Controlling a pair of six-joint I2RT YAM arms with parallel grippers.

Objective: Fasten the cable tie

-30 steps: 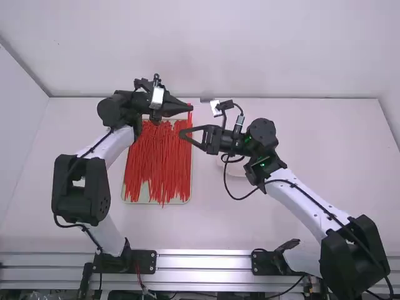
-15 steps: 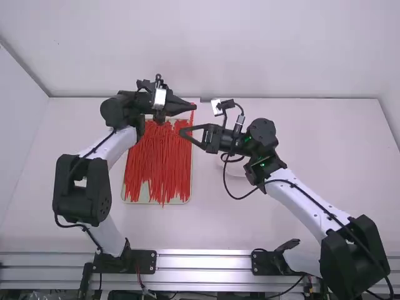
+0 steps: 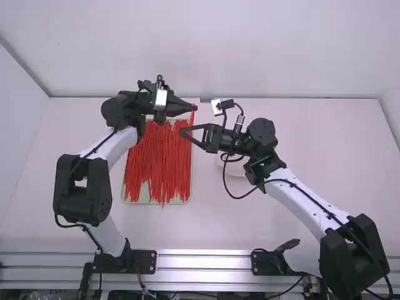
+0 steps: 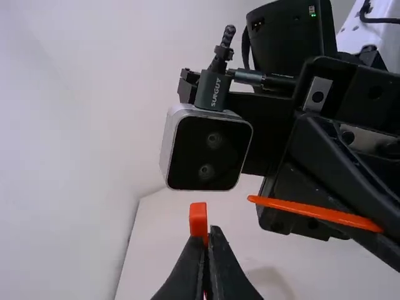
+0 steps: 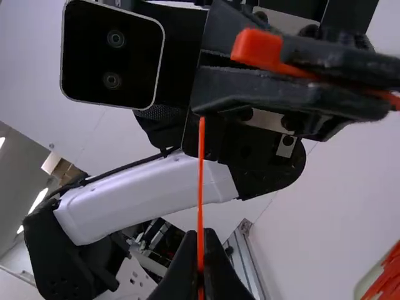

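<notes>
One red cable tie is held between both grippers above the far end of the tray. My left gripper [image 3: 189, 110] is shut on the tie's square head [image 4: 198, 218], which pokes out past the fingertips. My right gripper [image 3: 183, 133] hangs just in front of and below it, shut on the tie's thin strap [image 5: 200, 181]. In the right wrist view the strap's free tip sticks up from my fingertips, apart from the head, which shows in the left gripper [image 5: 294, 69]. In the left wrist view the strap [image 4: 312, 214] lies flat across the right gripper's black finger.
A flat tray [image 3: 188, 187] on the left half of the table carries a thick pile of red cable ties [image 3: 159, 159]. A small white object [image 3: 232, 170] lies on the table under the right arm. The right half of the table is bare.
My left gripper with the tie head has shifted slightly to the right, toward the right gripper. The right gripper has edged a little nearer; both stay shut on the tie.
</notes>
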